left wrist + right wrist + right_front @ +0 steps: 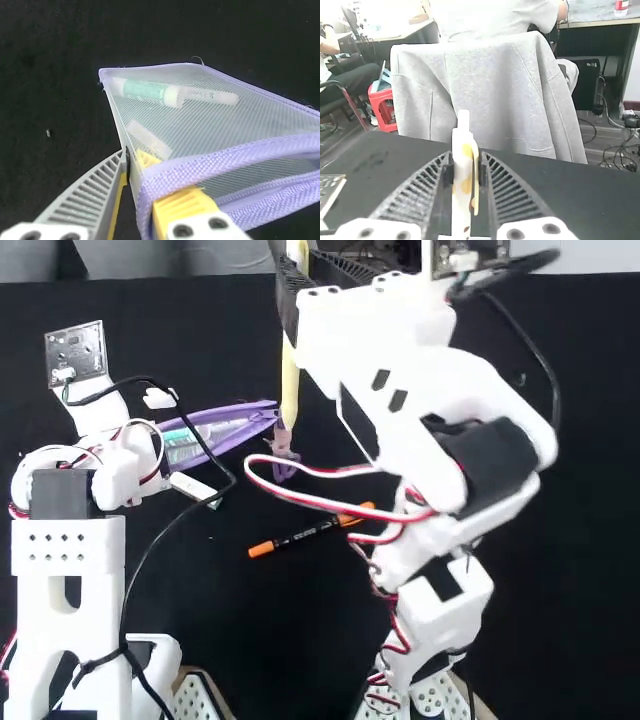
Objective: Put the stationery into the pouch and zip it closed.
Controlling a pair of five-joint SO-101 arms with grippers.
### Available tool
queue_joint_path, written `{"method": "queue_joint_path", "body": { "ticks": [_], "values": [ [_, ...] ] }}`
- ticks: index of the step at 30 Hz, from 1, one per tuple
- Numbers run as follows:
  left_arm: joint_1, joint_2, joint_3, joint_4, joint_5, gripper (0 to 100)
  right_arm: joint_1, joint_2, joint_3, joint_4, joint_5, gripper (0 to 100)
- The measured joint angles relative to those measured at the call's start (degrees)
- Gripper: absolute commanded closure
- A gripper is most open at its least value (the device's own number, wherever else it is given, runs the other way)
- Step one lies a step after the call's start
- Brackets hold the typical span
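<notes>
Black table (570, 630), grey jacket (490, 95) draped on a chair past its far edge. Left claw (132, 167) pinches the mesh pouch (210, 130) by a corner. Right claw (466, 157) clamps a yellow pen (462, 130) upright by the pouch's other end. Orange marker (305, 533) lies mid-table.

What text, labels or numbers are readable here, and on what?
None is readable.
White-and-green pen inside the clear mesh pouch with purple trim: dark print, too blurred.
Black marker with orange ends on the table: pale print, too small.
Cream orange-blotched pen in the right tool: pattern only.
</notes>
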Motion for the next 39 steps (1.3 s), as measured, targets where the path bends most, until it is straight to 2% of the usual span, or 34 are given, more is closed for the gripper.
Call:
{"method": "queue_joint_path", "body": {
  "ticks": [11, 16, 20, 39],
  "values": [
    [0.0, 0.0, 0.0, 0.0, 0.0, 97, -0.2, -17.8, 17.7, 0.0, 0.0, 98.8],
    [0.0, 0.1, -0.6, 0.1, 0.0, 97, -0.4, -18.9, 22.3, -0.4, 0.0, 98.8],
    [0.2, 0.2, -0.9, 1.1, 0.0, 97, -3.4, -18.9, 21.9, -0.1, 0.4, 98.8],
    [0.2, 0.3, -2.5, 1.8, -1.1, 97, -5.4, -17.7, 21.4, -0.1, 0.5, 98.8]
  ]
}}
